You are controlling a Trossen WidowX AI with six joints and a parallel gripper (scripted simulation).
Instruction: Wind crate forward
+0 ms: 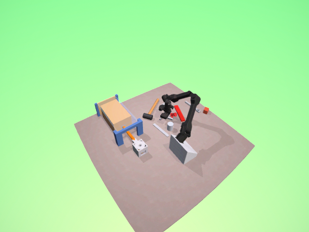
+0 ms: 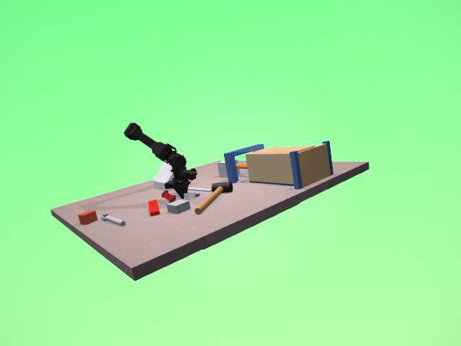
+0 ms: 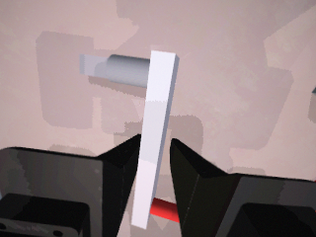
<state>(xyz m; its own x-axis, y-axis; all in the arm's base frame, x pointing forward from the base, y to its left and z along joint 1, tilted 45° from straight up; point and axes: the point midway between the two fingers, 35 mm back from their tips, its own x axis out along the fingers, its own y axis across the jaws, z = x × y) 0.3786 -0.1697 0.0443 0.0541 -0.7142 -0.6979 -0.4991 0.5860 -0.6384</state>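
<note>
The winch handle is a pale crank bar point(image 3: 159, 94) with a grey shank point(image 3: 129, 70) at one end and a red grip point(image 1: 173, 115) point(image 2: 168, 196) point(image 3: 165, 210) at the other; it lies on the bench. My gripper point(image 1: 162, 117) point(image 2: 181, 195) point(image 3: 156, 141) is around the bar's middle, fingers close on both sides; a narrow gap shows at the right finger. The tan crate point(image 1: 116, 109) point(image 2: 269, 167) sits flat inside the blue steel frame point(image 1: 118, 138) point(image 2: 230, 167). An orange strap point(image 1: 129, 134) point(image 2: 242, 166) joins it to the white winch point(image 1: 140, 152) point(image 2: 222, 169), whose top hole is empty.
A mallet point(image 1: 147, 116) point(image 2: 222, 187) lies between gripper and rack. A red bar point(image 1: 179, 113) point(image 2: 153, 207), grey cylinder point(image 1: 170, 126), pale strip point(image 1: 161, 130) and grey block point(image 2: 178, 207) lie around the handle. A wrench point(image 2: 113, 220) and red block point(image 1: 205, 110) point(image 2: 88, 217) lie farther off.
</note>
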